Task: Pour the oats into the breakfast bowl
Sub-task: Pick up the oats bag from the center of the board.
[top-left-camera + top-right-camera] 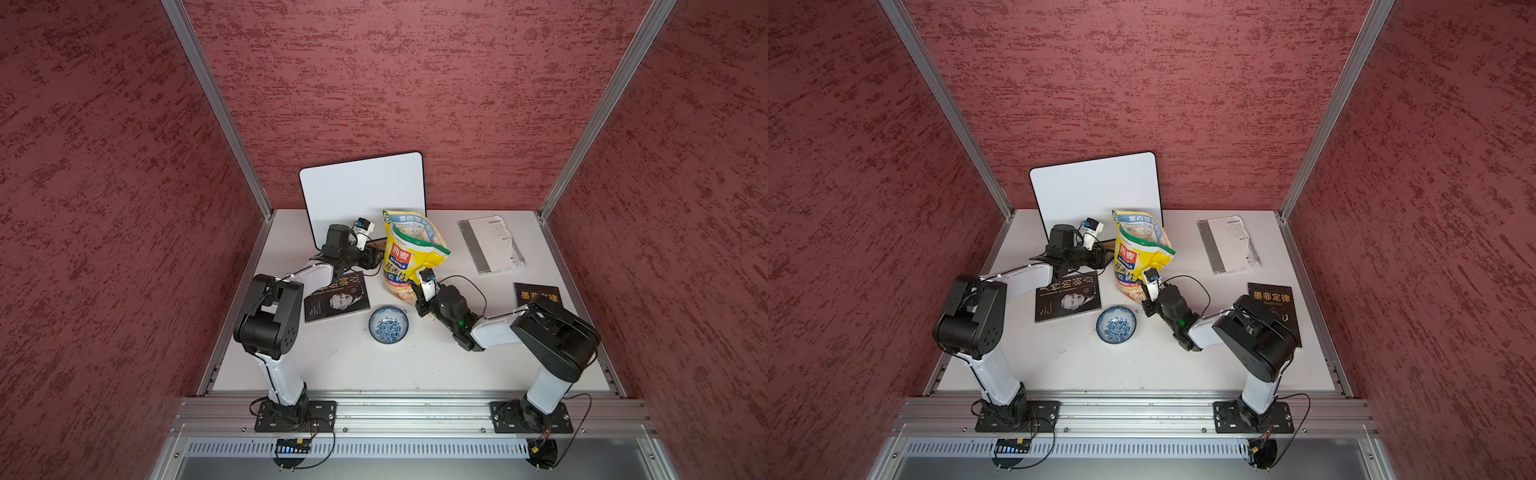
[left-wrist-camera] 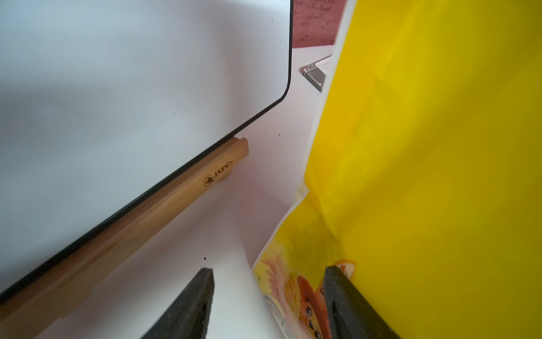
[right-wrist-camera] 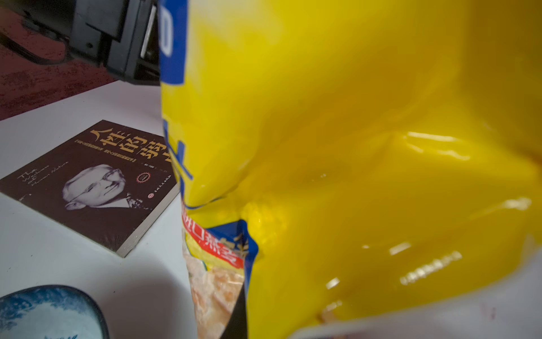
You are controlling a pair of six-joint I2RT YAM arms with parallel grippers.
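Note:
The yellow oats pouch (image 1: 405,257) (image 1: 1136,257) stands upright mid-table, its green-white top band gaping. The small blue-patterned breakfast bowl (image 1: 388,325) (image 1: 1116,325) sits empty just in front of it. My left gripper (image 1: 376,257) (image 2: 269,305) is at the pouch's left side, jaws apart, with the pouch's side edge (image 2: 293,278) between the fingers. My right gripper (image 1: 419,305) (image 1: 1147,307) is at the pouch's lower right corner, shut on the crumpled pouch wall (image 3: 322,205). One dark finger (image 3: 234,323) shows against the pouch; the bowl's rim (image 3: 50,314) is close by.
A white board (image 1: 361,195) on a wooden stand (image 2: 164,205) leans at the back, just behind my left gripper. A dark book (image 1: 336,299) lies left of the bowl, another dark book (image 1: 538,295) far right, and a paper booklet (image 1: 490,245) at the back right.

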